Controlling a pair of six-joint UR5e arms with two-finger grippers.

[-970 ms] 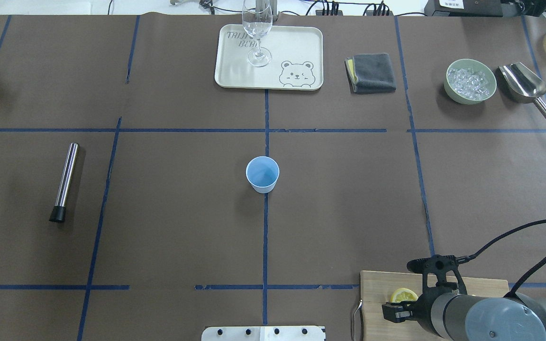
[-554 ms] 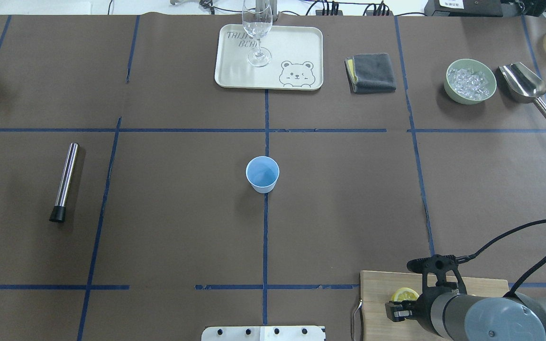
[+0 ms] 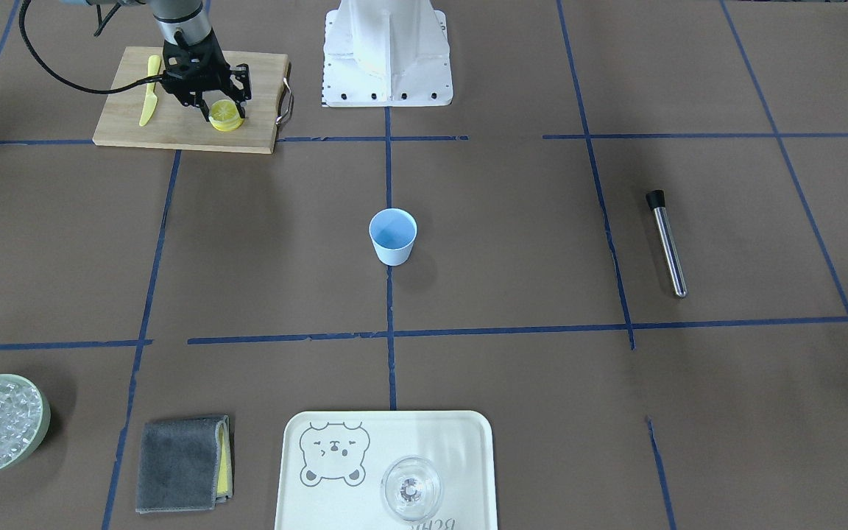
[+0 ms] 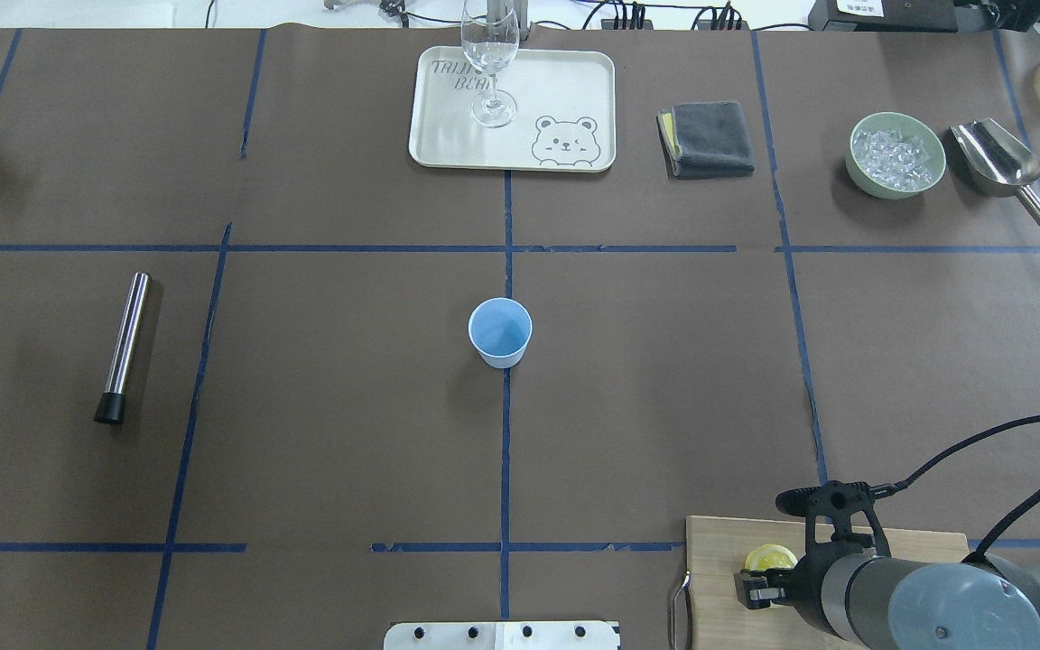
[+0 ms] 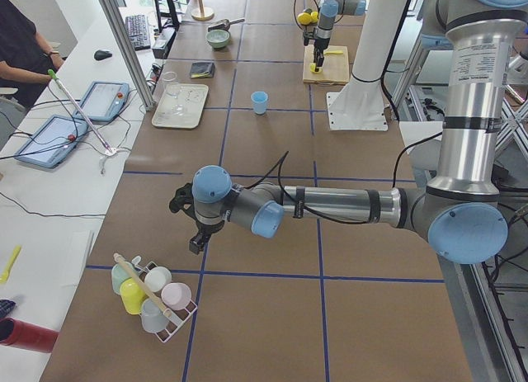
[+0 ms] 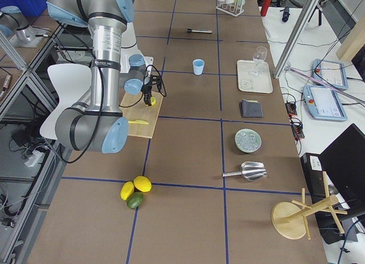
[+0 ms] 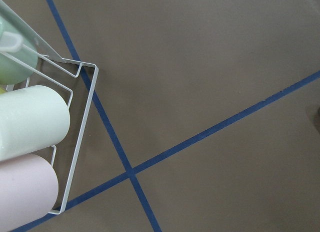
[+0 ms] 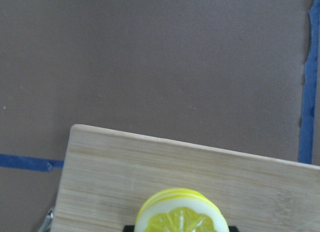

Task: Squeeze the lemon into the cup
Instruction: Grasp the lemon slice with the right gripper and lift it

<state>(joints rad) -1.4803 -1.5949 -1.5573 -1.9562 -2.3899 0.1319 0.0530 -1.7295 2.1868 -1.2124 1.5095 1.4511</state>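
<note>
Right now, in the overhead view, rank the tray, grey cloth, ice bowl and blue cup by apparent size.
1. The tray, clearly largest.
2. The grey cloth and the ice bowl look about alike, so I won't rank them.
3. The blue cup, smallest.

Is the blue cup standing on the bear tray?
No, the cup stands on brown paper, apart from the tray holding the wine glass.

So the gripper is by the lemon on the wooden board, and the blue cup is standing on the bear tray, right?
Not quite. The blue cup stands on the brown table, out in the middle, away from the bear tray. Only the glass stands on that tray. The overhead exterior view shows it. The right gripper is by the lemon on the wooden board, yes.
</note>
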